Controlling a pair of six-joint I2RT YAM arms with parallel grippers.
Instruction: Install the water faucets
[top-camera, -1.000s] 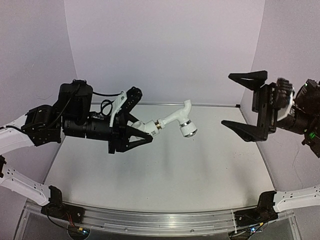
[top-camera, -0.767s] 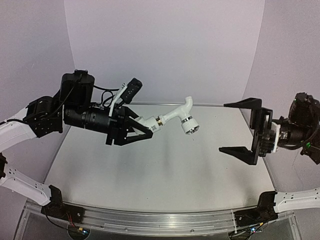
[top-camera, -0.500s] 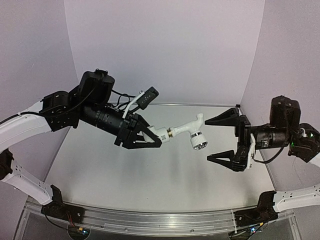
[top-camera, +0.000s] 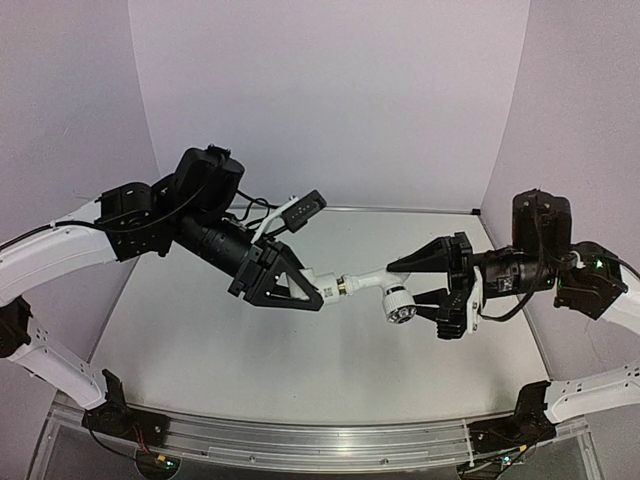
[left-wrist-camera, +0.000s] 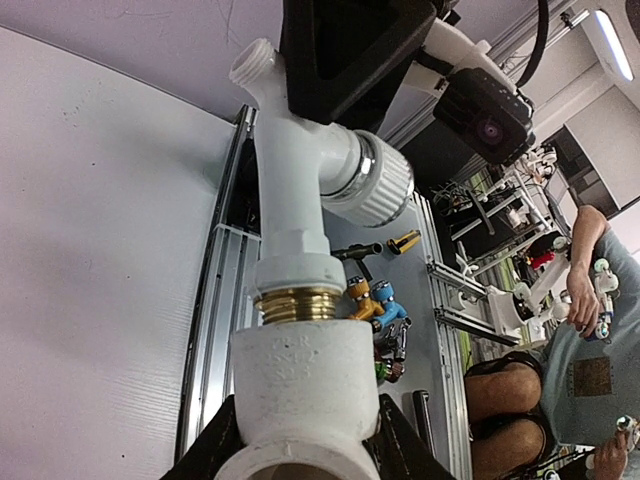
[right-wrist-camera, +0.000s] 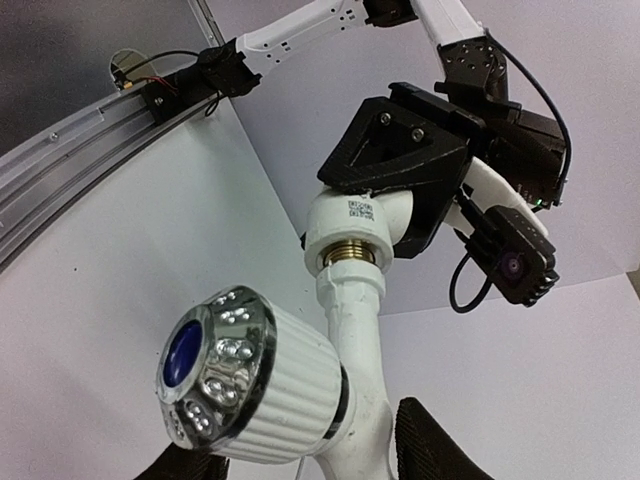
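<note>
Hanging in the air, the short white round plastic fitting (top-camera: 328, 287) is gripped by the left claw (top-camera: 312, 291), with the grey tabletop (top-camera: 250, 375) well below it. The small white plastic tap (top-camera: 372, 281) with a ribbed knob (top-camera: 402, 306) is joined to the fitting by a gold thread (top-camera: 343, 285). The right claw (top-camera: 403, 291) is half open around the tap's far end. If it is shut crooked, the thread could be jammed or the fitting pulled loose.

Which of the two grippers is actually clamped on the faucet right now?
The left gripper, shut on the white fitting at the brass end of the tap. The right gripper is open, its fingers straddling the tap.
</note>
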